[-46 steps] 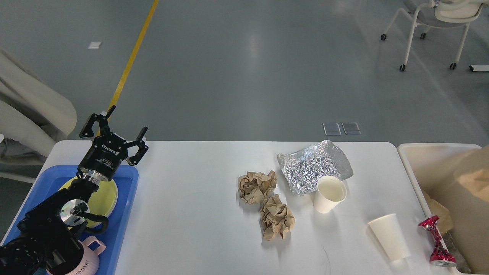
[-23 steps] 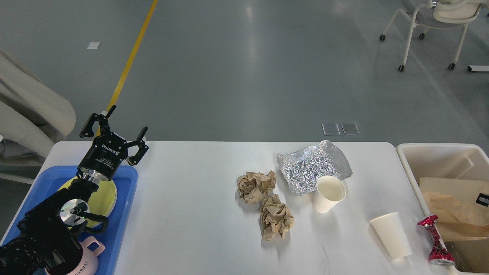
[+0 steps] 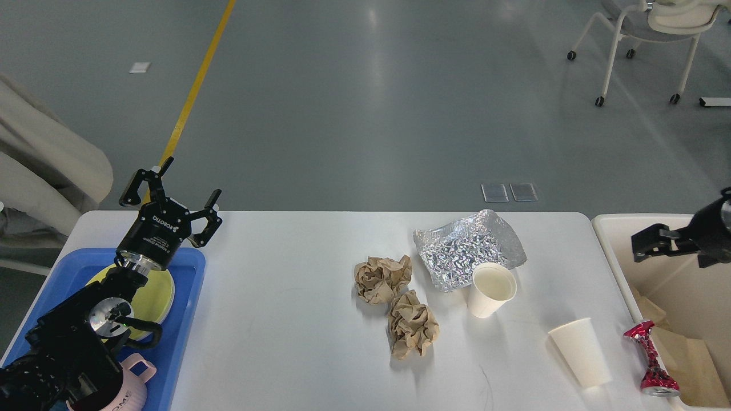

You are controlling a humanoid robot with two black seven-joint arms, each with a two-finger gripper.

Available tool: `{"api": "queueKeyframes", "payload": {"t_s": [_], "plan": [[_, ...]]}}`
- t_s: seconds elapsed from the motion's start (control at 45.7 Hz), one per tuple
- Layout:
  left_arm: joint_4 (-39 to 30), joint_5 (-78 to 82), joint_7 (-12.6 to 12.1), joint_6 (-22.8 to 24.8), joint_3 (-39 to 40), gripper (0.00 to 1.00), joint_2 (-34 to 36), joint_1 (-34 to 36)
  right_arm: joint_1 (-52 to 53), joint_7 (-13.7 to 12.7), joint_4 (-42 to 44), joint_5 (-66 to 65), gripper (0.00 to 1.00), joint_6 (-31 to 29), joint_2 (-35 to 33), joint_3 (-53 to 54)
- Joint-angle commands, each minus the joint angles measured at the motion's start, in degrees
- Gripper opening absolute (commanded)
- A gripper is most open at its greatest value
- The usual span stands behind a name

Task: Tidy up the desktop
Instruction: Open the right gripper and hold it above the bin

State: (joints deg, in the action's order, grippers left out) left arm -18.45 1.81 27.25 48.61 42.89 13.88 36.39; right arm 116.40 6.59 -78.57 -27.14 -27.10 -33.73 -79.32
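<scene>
The desktop (image 3: 285, 319) is a wide white tabletop. On it lie two crumpled brown paper balls (image 3: 382, 278) (image 3: 413, 324), a crinkled foil sheet (image 3: 465, 246), an upright paper cup (image 3: 491, 290), a tipped paper cup (image 3: 579, 351) and a crushed red can (image 3: 653, 359) at the right edge. My left gripper (image 3: 190, 180) is open and empty, raised above the table's far left corner. My right gripper (image 3: 644, 246) comes in at the right edge above the bin; its fingers cannot be told apart.
A blue tray (image 3: 188, 308) at the left holds a yellow plate (image 3: 160, 291) and a pink mug (image 3: 134, 385). A cream bin (image 3: 614, 251) beside the table's right end holds brown paper (image 3: 691, 359). A chair (image 3: 657, 34) stands far back right.
The brown paper at the right has dropped lower into the bin. My right arm has come into view above the bin. The left arm has not moved.
</scene>
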Motion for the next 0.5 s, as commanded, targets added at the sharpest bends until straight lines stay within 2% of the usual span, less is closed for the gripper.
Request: {"api": "queueKeyframes", "payload": {"t_s": [0.0,0.066,0.131,0.241,0.35,0.482], "plan": [[-0.01,0.03,0.00,-0.01,-0.08,1.00,0.00,0.00,22.02,0.71,-7.47,-0.11,1.00,-13.31,5.16,3.46],[-0.01,-0.05,0.00,-0.01,-0.08,1.00,0.00,0.00,24.57,1.85,-7.39,0.85,1.00,-20.60,5.08,9.08],[-0.01,-0.05,0.00,-0.01,-0.08,1.00,0.00,-0.09,26.94,1.85,-7.30,3.75,1.00,-26.32,4.82,15.24],[-0.01,-0.05,0.00,-0.01,-0.08,1.00,0.00,0.00,29.49,1.32,-7.91,6.04,1.00,-27.90,6.39,18.59],[-0.01,0.03,0.00,-0.01,-0.08,1.00,0.00,-0.09,27.66,1.23,-7.65,6.04,1.00,-24.77,10.96,18.59],[-0.01,0.03,-0.09,-0.01,0.01,1.00,0.00,-0.09,14.76,0.62,-6.16,5.96,1.00,-10.98,15.44,17.98]]}}
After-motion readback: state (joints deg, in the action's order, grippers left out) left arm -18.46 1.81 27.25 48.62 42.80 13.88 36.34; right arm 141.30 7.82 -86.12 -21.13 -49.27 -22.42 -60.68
